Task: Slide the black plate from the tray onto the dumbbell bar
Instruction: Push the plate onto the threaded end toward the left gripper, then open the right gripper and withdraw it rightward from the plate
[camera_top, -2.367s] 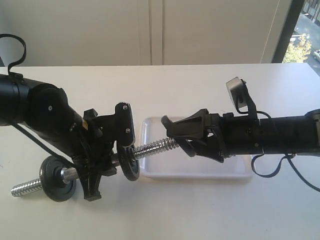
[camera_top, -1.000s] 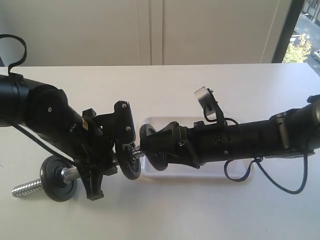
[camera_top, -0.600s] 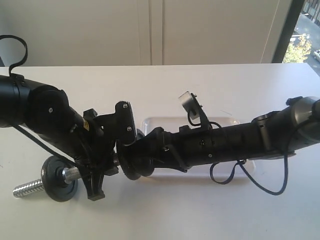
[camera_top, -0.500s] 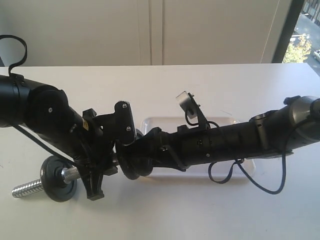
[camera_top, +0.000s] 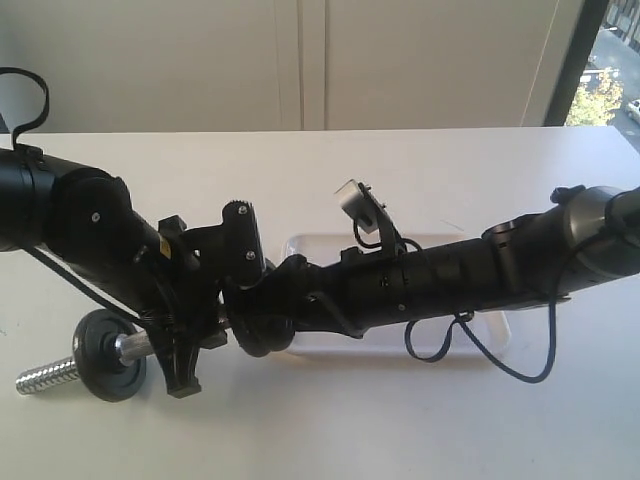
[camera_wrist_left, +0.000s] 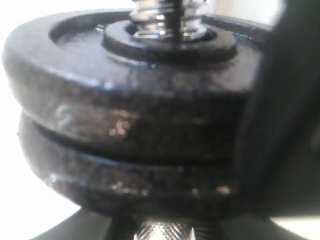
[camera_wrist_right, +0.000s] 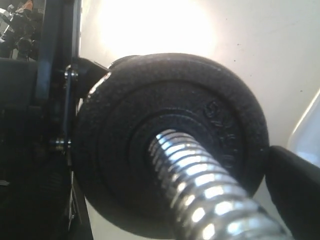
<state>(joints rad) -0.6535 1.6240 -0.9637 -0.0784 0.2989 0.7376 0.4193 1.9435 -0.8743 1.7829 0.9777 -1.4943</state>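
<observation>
The dumbbell bar (camera_top: 45, 376) is held off the table, my left gripper (camera_top: 185, 345) shut on its knurled middle (camera_wrist_left: 165, 232). A black plate (camera_top: 110, 356) sits on its left part. My right gripper (camera_top: 262, 318) reaches across from the right; it is open and straddles the threaded right end (camera_wrist_right: 210, 195). One finger (camera_wrist_right: 295, 192) stands apart from the thread. Just ahead of it the black plate (camera_wrist_right: 170, 130) is on the bar, close to my left gripper. In the left wrist view two black discs (camera_wrist_left: 125, 100) lie stacked on the bar. The white tray (camera_top: 305, 245) lies under my right arm.
The right arm and its looping cable (camera_top: 480, 360) cover most of the tray. White tabletop (camera_top: 400, 430) surrounds everything. A window edge (camera_top: 575, 60) stands at the back right.
My right arm has slid left along the bar until its open gripper covers the threaded end and meets the plate. The bar and my left gripper have shifted slightly left.
</observation>
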